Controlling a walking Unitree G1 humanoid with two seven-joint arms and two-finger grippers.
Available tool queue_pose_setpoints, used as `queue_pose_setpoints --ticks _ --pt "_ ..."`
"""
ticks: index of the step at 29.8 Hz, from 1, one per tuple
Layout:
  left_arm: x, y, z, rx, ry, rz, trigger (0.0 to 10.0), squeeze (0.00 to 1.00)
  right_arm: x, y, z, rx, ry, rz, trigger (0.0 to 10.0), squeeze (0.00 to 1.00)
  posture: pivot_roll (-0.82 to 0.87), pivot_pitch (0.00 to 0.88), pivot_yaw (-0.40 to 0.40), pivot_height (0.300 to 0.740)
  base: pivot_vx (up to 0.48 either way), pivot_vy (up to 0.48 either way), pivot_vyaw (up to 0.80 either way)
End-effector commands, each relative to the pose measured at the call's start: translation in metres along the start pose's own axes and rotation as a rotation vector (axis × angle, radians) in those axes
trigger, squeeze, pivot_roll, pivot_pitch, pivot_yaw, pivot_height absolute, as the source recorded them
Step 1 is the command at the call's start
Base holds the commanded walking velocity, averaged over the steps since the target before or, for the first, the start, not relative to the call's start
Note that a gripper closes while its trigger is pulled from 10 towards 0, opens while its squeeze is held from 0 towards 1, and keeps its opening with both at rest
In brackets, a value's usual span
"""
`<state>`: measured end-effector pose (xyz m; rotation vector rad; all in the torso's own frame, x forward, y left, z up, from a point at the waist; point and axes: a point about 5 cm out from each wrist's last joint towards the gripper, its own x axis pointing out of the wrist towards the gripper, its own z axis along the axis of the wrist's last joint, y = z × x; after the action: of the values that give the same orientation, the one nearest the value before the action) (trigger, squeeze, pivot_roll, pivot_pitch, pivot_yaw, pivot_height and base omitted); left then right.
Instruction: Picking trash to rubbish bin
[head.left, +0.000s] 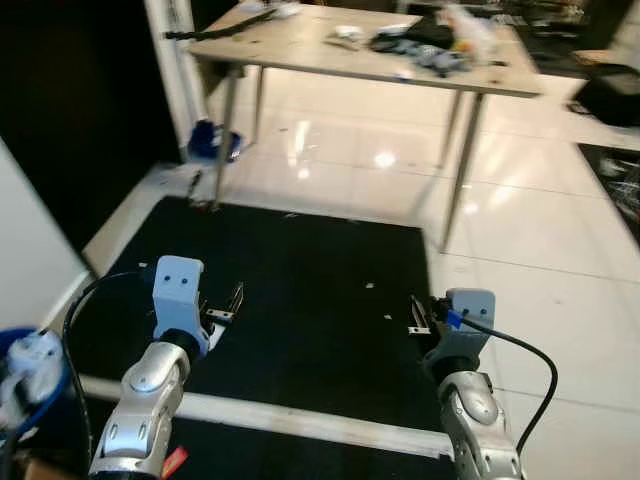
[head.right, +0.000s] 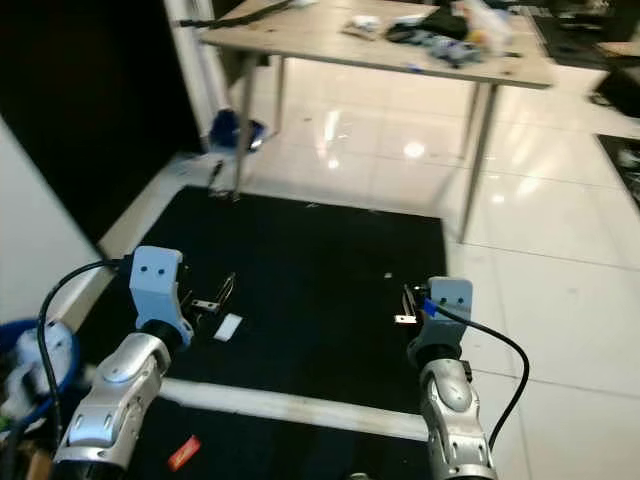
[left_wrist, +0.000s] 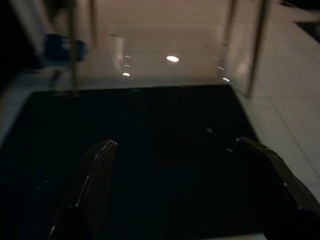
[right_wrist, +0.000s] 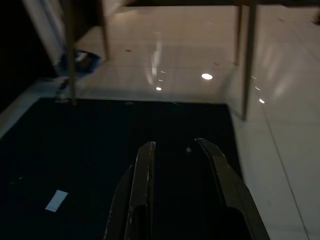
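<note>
Scrap paper, a small white slip (head.right: 228, 327), lay flat on the black mat (head.left: 320, 270), well below the left gripper (head.right: 222, 296) and apart from it. That gripper hovered high above the mat with its fingers (left_wrist: 95, 175) spread wide and holding nothing. The right gripper (head.right: 405, 305) hung over the mat's right side, its fingers (right_wrist: 142, 185) nearly together around nothing. A blue bin (head.left: 22, 375) stood at the robot's left. A table (head.left: 300, 45) stood beyond the mat.
</note>
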<state>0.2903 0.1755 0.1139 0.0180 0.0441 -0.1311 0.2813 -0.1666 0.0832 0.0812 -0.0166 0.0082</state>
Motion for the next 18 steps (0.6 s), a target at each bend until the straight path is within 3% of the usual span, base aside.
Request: queue_pose_setpoints --ticks 1,4,12,18 --pt "-0.0029 0.0023 -0.0072 0.005 0.036 0.014 10.0 0.00 -0.0012 0.0012 -0.0058 0.001 0.030 0.006 10.0 0.00 0.04 0.137 0.017 0.740 0.000 0.000 -0.80" --pt "-0.0031 0.0007 -0.0060 0.035 0.029 -0.005 10.0 0.00 0.0007 0.0006 -0.0051 0.018 0.032 -0.002 10.0 0.00 0.03 0.150 0.008 0.740 0.000 0.000 -0.80" --pt "-0.0021 0.0007 0.0013 0.003 -0.013 0.007 10.0 0.00 0.0032 0.0063 -0.0032 0.010 0.033 0.047 10.0 0.00 0.02 0.149 -0.001 0.740 0.000 0.000 0.00" --pt "-0.0019 -0.0043 0.0011 0.000 -0.015 -0.008 10.0 0.00 0.0020 0.0022 -0.0060 -0.004 0.058 0.037 10.0 0.00 0.01 0.160 -0.002 0.740 0.000 0.000 0.00"
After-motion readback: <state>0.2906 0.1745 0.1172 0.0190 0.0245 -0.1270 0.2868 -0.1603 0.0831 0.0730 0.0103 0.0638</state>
